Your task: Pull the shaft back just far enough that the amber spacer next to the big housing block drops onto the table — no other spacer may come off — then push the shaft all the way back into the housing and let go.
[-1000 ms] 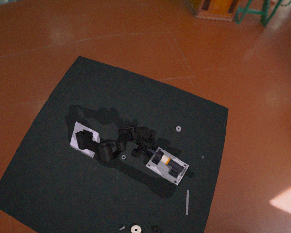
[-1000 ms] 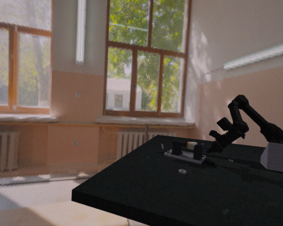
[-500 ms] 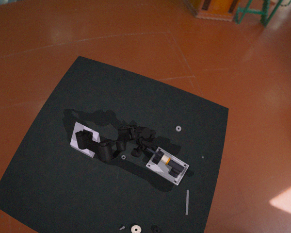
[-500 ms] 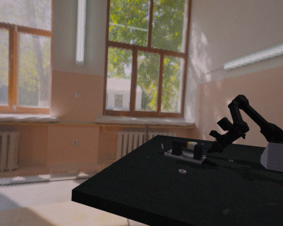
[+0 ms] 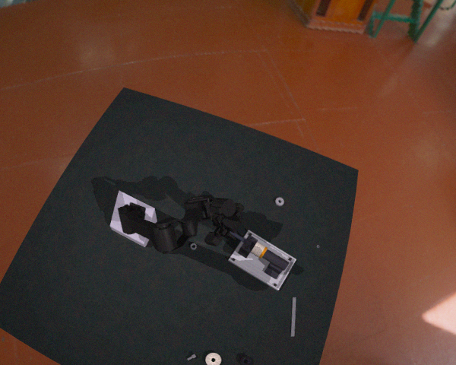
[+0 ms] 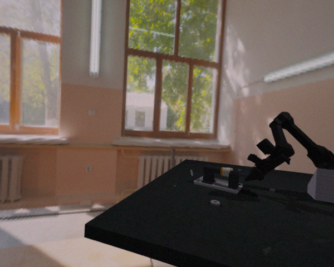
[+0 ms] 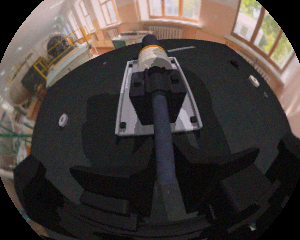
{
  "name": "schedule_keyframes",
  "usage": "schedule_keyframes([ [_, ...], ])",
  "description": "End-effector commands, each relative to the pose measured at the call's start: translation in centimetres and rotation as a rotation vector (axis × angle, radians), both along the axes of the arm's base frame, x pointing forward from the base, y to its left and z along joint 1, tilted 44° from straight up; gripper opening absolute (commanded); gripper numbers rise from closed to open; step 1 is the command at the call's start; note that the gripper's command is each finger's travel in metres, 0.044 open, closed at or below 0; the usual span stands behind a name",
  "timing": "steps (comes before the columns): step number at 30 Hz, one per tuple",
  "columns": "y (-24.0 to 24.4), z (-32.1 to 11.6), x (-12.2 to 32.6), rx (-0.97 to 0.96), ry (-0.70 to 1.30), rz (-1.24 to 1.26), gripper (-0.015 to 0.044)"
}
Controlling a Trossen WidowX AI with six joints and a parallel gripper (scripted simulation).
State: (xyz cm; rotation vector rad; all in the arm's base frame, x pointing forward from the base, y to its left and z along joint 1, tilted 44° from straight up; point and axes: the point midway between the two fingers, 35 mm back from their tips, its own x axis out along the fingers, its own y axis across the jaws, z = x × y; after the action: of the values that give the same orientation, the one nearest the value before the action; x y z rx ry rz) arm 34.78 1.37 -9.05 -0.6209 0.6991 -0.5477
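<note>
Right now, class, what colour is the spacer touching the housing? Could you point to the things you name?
Amber (image 5: 263, 252) (image 6: 221, 171) (image 7: 155, 47); top view.

My arm (image 5: 165, 237) (image 6: 300, 138) is black all over, with a dull finish and angular, faceted links joined by chunky, rounded joints. A dark, boxy block (image 6: 265, 146) juts out near my wrist. My end effector (image 7: 161, 138) is just as black, with fingers that look broad and wedge-shaped, tapering inward. Finer details are too dark to tell.
</note>
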Motion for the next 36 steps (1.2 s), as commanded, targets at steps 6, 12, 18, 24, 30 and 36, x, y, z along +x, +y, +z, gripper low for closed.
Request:
schedule_keyframes([
  [6,0.05,0.01,-0.15,0.002,-0.004,-0.002,0.0000],
  [12,0.06,0.00,-0.22,0.002,-0.004,-0.002,0.0000],
  [18,0.08,-0.01,-0.29,0.002,-0.004,-0.002,0.0000],
  [24,0.09,-0.02,-0.35,0.002,-0.004,-0.002,0.0000],
  [30,0.11,-0.03,-0.42,0.002,-0.004,-0.002,0.0000],
  [36,0.13,-0.04,-0.49,0.002,-0.004,-0.002,0.0000],
])
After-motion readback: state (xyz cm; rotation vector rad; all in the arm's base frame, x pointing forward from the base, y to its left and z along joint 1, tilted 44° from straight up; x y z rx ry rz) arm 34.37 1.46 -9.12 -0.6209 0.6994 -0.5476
